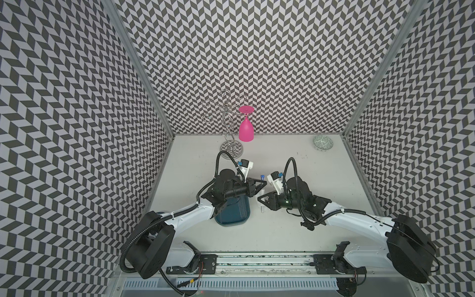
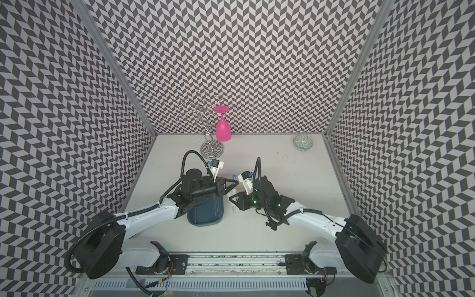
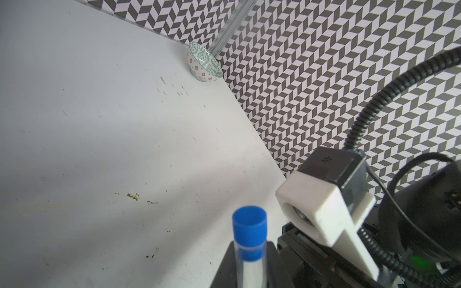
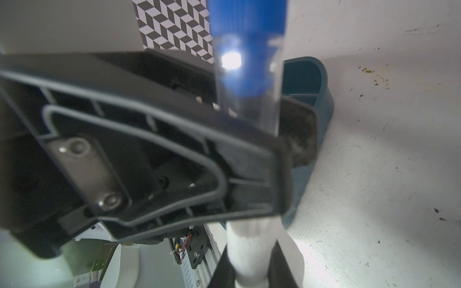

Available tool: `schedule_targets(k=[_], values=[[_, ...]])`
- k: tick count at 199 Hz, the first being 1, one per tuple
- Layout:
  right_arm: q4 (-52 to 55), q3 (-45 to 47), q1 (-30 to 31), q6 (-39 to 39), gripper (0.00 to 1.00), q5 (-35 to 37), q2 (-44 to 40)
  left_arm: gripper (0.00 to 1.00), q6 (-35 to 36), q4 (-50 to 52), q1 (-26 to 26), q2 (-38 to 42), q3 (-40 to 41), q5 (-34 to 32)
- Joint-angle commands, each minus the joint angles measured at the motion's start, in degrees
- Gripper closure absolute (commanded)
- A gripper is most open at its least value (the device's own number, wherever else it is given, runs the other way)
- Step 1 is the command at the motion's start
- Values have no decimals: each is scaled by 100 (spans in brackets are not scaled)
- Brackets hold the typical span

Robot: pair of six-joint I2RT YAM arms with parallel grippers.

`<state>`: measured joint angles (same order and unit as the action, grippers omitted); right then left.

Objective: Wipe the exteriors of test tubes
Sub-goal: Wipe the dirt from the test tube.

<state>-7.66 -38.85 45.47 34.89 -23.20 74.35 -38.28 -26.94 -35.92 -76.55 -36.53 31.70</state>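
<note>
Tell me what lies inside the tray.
The tray shows only faint lengthwise lines at its near end: contents or ridges, I cannot tell. The left arm covers its far half.

Back edge of table (image 1: 282, 231), left of centre: rack (image 1: 227, 120), glass (image 1: 246, 131) hung upside down on its right arm. Back right corner: bowl (image 1: 322, 142). Left of centre: tray (image 1: 236, 218). Just right of tray, near centre: test tube (image 1: 262, 177), tissue (image 4: 249, 244) wrapped round it.
</note>
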Motion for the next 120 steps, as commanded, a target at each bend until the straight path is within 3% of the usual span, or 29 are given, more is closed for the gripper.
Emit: schedule_targets(k=[1, 54, 120], values=[[-403, -478, -137, -158, 82, 9, 100, 80, -45, -130, -26, 145, 129, 58], [-442, -870, -363, -310, 80, -103, 366, 80, -139, -201, 15, 228, 204, 38], [-508, -448, -287, -231, 83, -255, 415, 80, -281, -258, 249, 365, 267, 47]])
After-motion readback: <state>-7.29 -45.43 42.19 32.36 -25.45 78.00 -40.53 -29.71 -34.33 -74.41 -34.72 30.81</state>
